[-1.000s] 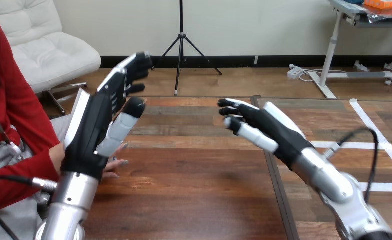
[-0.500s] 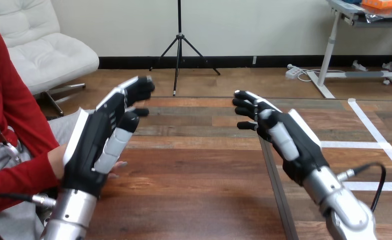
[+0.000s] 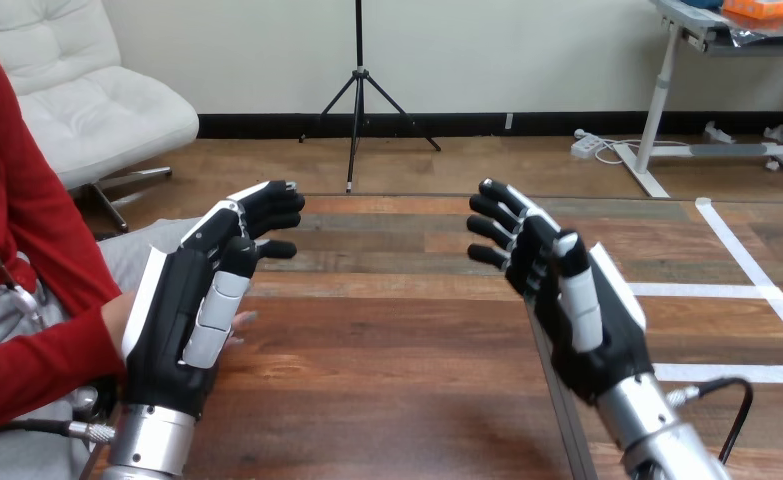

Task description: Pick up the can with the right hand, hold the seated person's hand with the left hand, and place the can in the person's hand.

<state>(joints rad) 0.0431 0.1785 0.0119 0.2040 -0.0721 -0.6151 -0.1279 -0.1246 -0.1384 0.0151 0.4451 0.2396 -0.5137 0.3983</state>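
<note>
My left hand (image 3: 192, 305) hovers over the table's left part, fingers bent inward at the knuckles, holding nothing. The person's hand (image 3: 235, 322) lies flat on the table behind it at the left edge, mostly hidden by my hand; whether the two touch I cannot tell. My right hand (image 3: 567, 300) is raised over the table's right part, fingers straight and spread toward the far edge, with nothing in it.
The wooden table (image 3: 387, 340) stretches between my two hands. The person's red sleeve (image 3: 37, 350) comes in from the left side. A seam (image 3: 557, 400) runs down the table's right part under my right arm.
My left hand has lowered toward the table. My right hand has swung right and turned, its fingers now pointing away from me. The camera shifted slightly.
</note>
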